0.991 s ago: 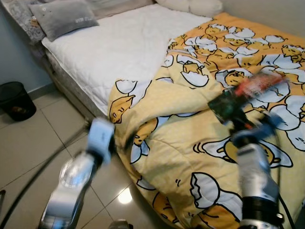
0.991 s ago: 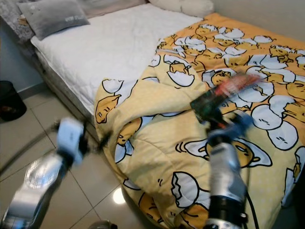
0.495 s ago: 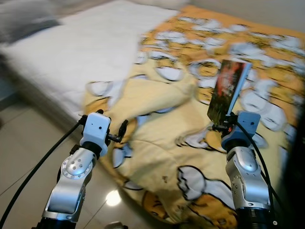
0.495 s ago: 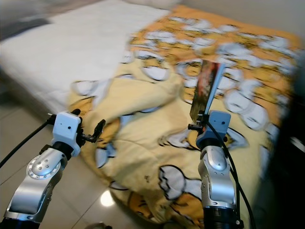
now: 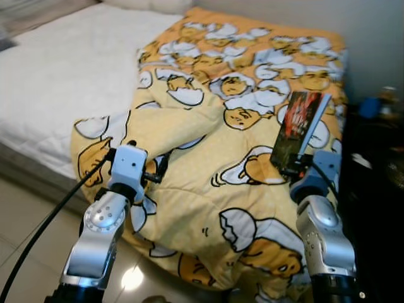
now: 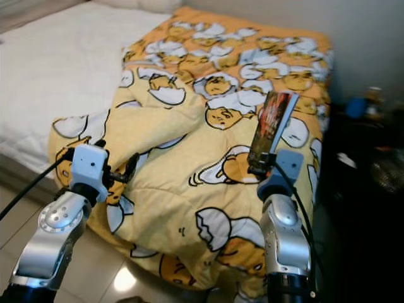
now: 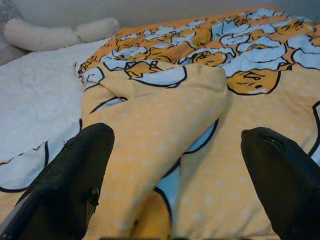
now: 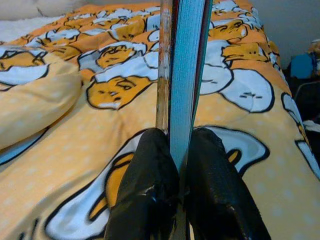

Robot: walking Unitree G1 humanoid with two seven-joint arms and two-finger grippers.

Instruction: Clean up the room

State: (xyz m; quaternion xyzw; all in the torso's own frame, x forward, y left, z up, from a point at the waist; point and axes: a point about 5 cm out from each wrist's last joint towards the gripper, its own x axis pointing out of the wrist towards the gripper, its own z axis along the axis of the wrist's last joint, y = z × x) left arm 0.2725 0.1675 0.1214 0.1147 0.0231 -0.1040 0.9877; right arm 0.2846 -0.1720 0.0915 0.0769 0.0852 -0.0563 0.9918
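We are holding a book (image 5: 298, 129) upright in our right end effector (image 8: 172, 165), its two fingers (image 8: 150, 180) clamped on the lower edge, above the yellow egg-print blanket (image 5: 208, 189) near the bed's (image 5: 57, 82) foot end. Our left end effector (image 5: 158, 173) is hovering spread wide and empty over the blanket's bunched fold at the bed's near edge.

head views down, wrists low over duvet (image 5: 208, 183)
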